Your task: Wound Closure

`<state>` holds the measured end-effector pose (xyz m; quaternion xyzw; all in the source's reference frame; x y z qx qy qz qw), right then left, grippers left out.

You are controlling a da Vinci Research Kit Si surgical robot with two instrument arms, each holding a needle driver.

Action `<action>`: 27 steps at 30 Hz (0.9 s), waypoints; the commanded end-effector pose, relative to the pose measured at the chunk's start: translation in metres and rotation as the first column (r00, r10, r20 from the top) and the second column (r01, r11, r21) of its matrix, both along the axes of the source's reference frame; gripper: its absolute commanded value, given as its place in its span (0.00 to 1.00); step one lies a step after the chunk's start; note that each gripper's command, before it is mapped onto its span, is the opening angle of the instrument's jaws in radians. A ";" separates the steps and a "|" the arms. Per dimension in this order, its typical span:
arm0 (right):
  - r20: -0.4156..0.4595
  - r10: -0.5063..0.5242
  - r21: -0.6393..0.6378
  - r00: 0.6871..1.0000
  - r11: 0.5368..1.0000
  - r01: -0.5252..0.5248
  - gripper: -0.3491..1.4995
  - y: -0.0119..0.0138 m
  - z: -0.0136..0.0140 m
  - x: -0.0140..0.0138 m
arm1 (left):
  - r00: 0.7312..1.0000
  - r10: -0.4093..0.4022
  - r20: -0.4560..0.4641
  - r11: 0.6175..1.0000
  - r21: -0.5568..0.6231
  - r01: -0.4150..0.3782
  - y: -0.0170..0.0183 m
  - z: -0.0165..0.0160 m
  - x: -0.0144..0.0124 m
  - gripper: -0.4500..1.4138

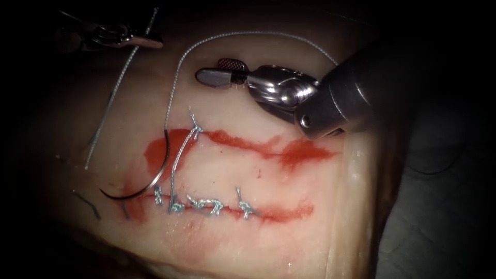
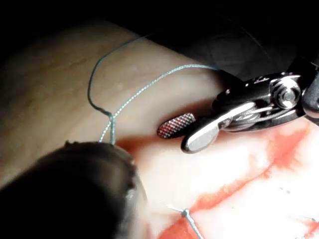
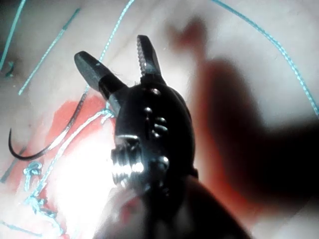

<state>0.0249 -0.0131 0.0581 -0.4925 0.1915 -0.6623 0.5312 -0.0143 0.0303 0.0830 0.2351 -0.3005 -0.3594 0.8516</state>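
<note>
Endoscope view showed the right tool [image 1: 219,72] above the cut [image 1: 248,145], jaws apart, empty. Needle [image 1: 155,173] lay free on the tissue [image 1: 289,181] left of the cut. Left tool [image 1: 135,41]: jaws unclear.

Looked over all three views and there was nothing readable anywhere: no letters, numbers, brand marks or labels.
</note>
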 end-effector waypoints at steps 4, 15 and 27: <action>-0.005 0.002 0.000 1.000 1.000 -0.002 0.97 0.0000 -0.0004 0.0012 | 1.000 0.027 0.006 1.000 -0.003 -0.027 0.0004 0.0019 -0.0004 0.40; -0.006 0.000 -0.001 1.000 1.000 0.000 0.98 -0.0003 -0.0005 0.0012 | 0.987 0.160 -0.033 0.985 0.064 -0.158 -0.0007 -0.0006 0.0001 0.71; -0.008 -0.004 -0.001 1.000 1.000 0.004 0.99 -0.0004 -0.0005 0.0009 | 0.973 0.232 0.009 0.967 0.105 -0.232 -0.0002 -0.0084 0.0020 0.57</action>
